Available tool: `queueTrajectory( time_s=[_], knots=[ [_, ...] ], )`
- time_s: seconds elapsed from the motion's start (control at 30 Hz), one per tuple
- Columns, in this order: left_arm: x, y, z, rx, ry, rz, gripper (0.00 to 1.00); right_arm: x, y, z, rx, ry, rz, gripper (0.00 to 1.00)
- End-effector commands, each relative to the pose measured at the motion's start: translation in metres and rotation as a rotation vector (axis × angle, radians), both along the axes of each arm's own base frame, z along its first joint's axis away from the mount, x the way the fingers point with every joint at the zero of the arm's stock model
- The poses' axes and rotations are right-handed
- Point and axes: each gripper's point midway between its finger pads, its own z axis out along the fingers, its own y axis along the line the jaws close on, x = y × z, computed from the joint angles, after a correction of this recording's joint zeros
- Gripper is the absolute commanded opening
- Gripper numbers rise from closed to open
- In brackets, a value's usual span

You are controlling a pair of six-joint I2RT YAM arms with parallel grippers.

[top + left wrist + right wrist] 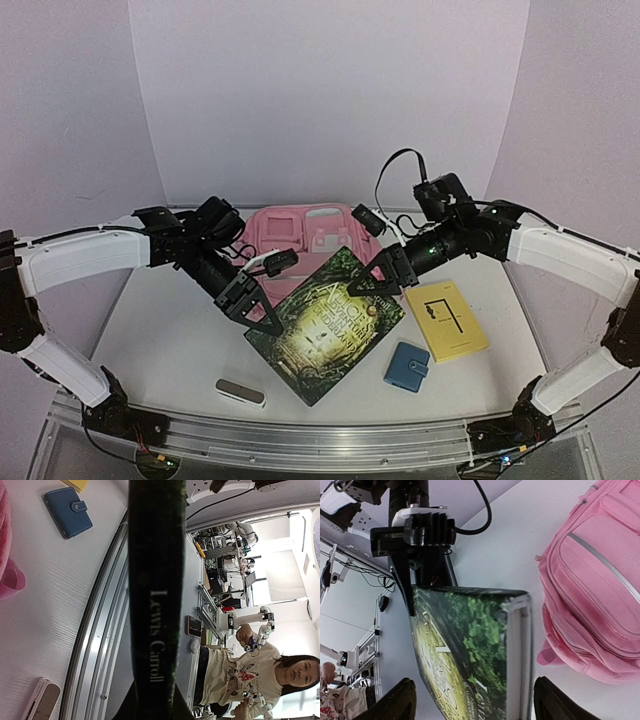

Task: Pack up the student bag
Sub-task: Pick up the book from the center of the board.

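My left end effector (262,312) pinches the glossy green book (325,325) at its spine; right end effector (475,680) spread around its edge, soft pink student bag (300,232) behind

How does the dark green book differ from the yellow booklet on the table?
The green book is larger and thicker than the yellow booklet. The left gripper pinches the green book; the yellow booklet lies flat on the table, untouched. The green book's cover is ornate, the yellow booklet's plain. Both are closed and rectangular.
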Motion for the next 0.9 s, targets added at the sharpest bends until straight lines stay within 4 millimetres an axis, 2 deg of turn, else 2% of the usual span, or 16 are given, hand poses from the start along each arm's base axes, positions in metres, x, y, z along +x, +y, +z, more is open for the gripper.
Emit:
queueTrajectory(
  time_s=[0.0,0.13,0.23,0.27,0.3,0.37,0.47,0.53,0.63,0.7,0.8,0.87],
  knots=[
    [0.000,-0.008,0.046,-0.166,-0.101,-0.050,0.00,-0.024,0.006,0.008,0.089,0.065,0.151,0.62],
    [0.007,-0.011,0.044,-0.162,-0.133,-0.032,0.00,-0.032,0.007,0.013,0.127,0.090,0.205,0.34],
    [0.015,-0.014,0.039,-0.140,-0.166,-0.001,0.11,-0.027,0.008,0.012,0.115,0.074,0.183,0.08],
    [0.018,-0.015,0.037,-0.134,-0.181,0.014,0.15,-0.020,0.008,0.010,0.093,0.055,0.144,0.03],
    [0.021,-0.016,0.035,-0.127,-0.193,0.031,0.20,-0.013,0.008,0.008,0.073,0.038,0.102,0.00],
    [0.032,-0.018,0.030,-0.110,-0.238,0.081,0.35,0.006,0.006,0.004,0.022,-0.004,-0.004,0.00],
    [0.052,-0.015,0.016,-0.051,-0.322,0.195,0.54,0.039,-0.004,0.009,-0.030,-0.050,-0.198,0.00],
    [0.067,-0.010,0.012,-0.021,-0.393,0.283,0.62,0.064,-0.019,0.019,-0.047,-0.077,-0.351,0.00],
    [0.087,-0.004,0.005,0.013,-0.480,0.389,0.72,0.100,-0.056,0.047,-0.054,-0.161,-0.619,0.00],
    [0.101,0.000,-0.005,0.057,-0.530,0.452,0.75,0.112,-0.083,0.069,-0.037,-0.217,-0.772,0.00],
    [0.122,0.003,-0.024,0.143,-0.589,0.523,0.76,0.130,-0.139,0.093,-0.066,-0.332,-1.079,0.00],
    [0.126,-0.003,-0.036,0.190,-0.632,0.519,0.77,0.129,-0.169,0.105,-0.073,-0.383,-1.214,0.00]
  ],
)
